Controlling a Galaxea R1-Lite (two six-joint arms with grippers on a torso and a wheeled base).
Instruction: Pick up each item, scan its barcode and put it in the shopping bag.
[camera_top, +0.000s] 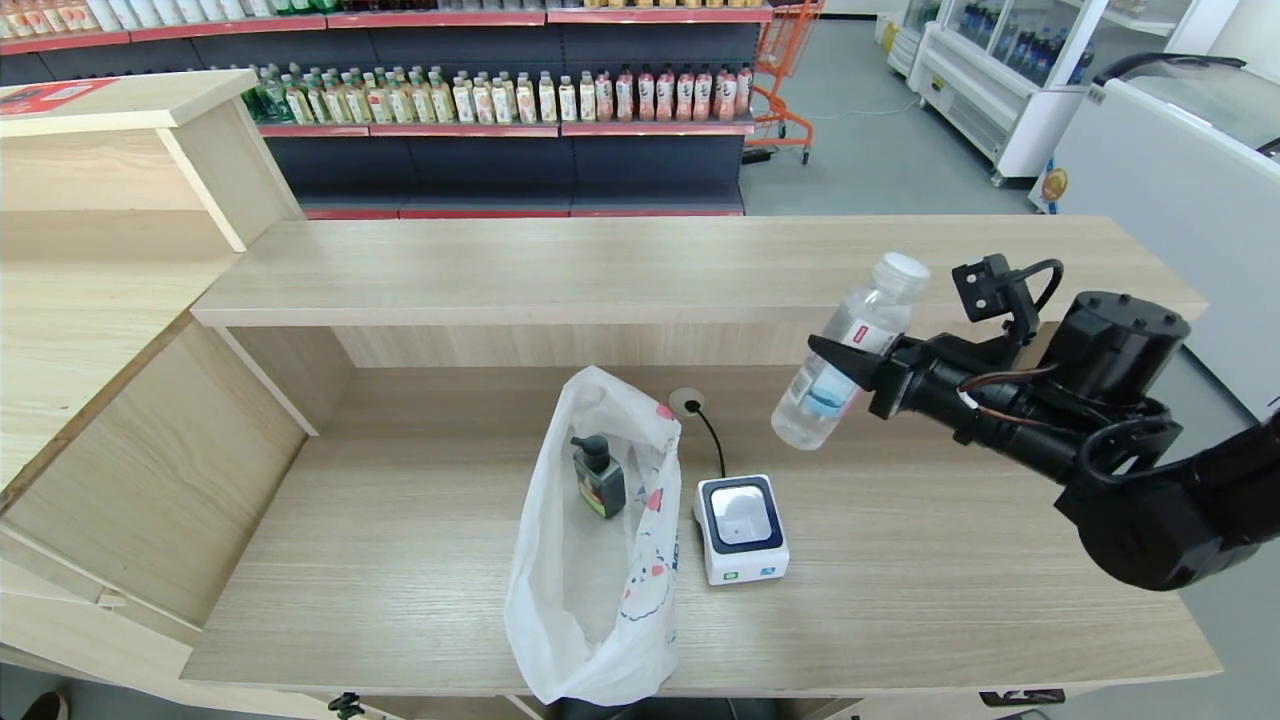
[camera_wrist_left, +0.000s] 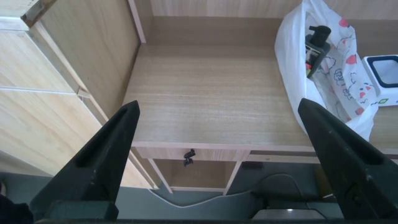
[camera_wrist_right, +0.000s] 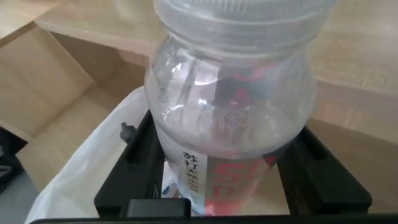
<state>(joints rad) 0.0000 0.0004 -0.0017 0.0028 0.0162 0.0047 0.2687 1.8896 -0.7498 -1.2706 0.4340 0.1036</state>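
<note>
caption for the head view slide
Right gripper holds a clear plastic bottle tilted over the wooden counter, near the white scanner and white shopping bag.

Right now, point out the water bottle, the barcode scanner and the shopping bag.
water bottle (camera_top: 812, 405), head view, clear lower body.
barcode scanner (camera_top: 741, 515), head view, scan window on top.
shopping bag (camera_top: 645, 590), head view, printed side wall.

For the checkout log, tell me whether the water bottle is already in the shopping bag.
No: the right hand holds the water bottle in the air, clear of the shopping bag.
</note>
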